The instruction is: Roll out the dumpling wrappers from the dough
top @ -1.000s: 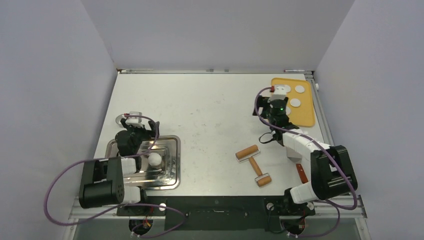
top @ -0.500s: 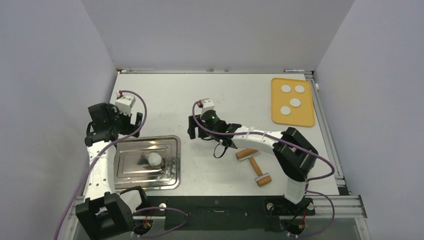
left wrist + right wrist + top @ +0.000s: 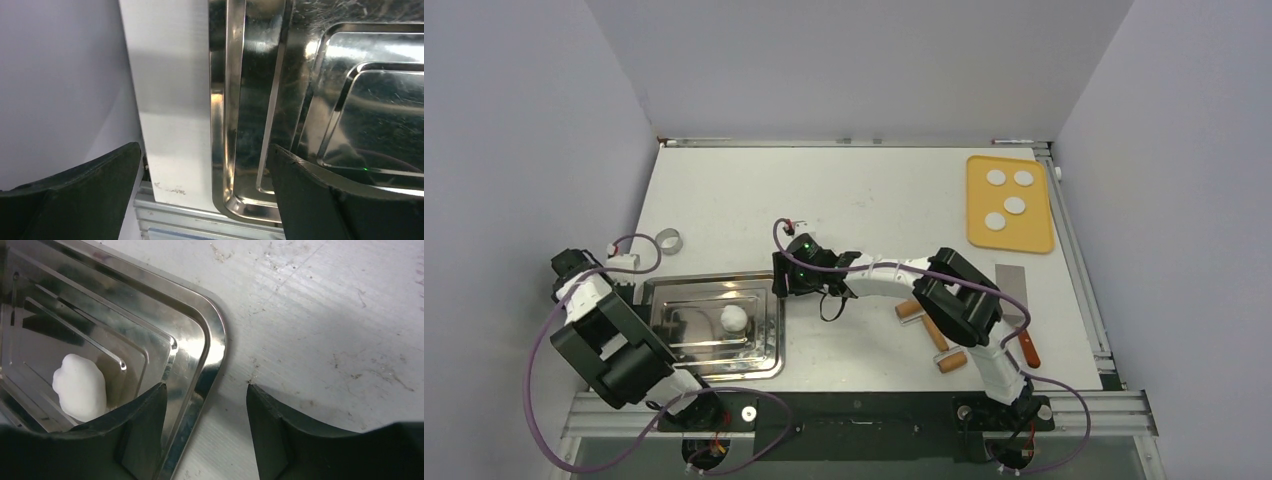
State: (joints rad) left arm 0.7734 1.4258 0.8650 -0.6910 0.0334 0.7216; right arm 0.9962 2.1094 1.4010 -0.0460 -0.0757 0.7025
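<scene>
top external, right jaws: part-way spread and pinching nothing, poised at the corner of the metal tray [image 3: 769,362] that faces mid-desk.
top external, left jaws: hidden under their own arm; they sat at the tray's opposite end.
top external, dough: one white lump [image 3: 734,319] lay in the tray between the two sets of jaws, nearer the right ones.
top external, dumpling wrappers: four flat discs [image 3: 996,178] lay on an orange mat [image 3: 1036,236], well apart from both jaws.
top external, tools: the rolling pin [image 3: 908,309] lay to the right of the right jaws, half covered by that arm. A red-handled scraper [image 3: 1014,288] lay beyond it, and a metal ring [image 3: 668,240] lay just off the tray.
top external, step (judged): four wrappers were done and one lump was left. Both arms looked set on the tray — to steady or shift it before the lump came out for rolling.
left wrist, left jaws: spread wide and empty, with the tray's rim and a strip of bare desk [image 3: 170,100] between them.
left wrist, next move (judged): these jaws would have to drop squarely over the thin rim before closing.
right wrist, right jaws: a clear gap, straddling the rounded tray corner without touching it; the dough sat just past the finger on the tray side.
right wrist, next move (judged): either close on the slick rim without skidding off, or reach over it to the lump.
surface: a pale, scuffed and scratched desk — the tray was polished and mirror-like.
room: plain light walls on three sides, with a metal rail along the desk's edges.
</scene>
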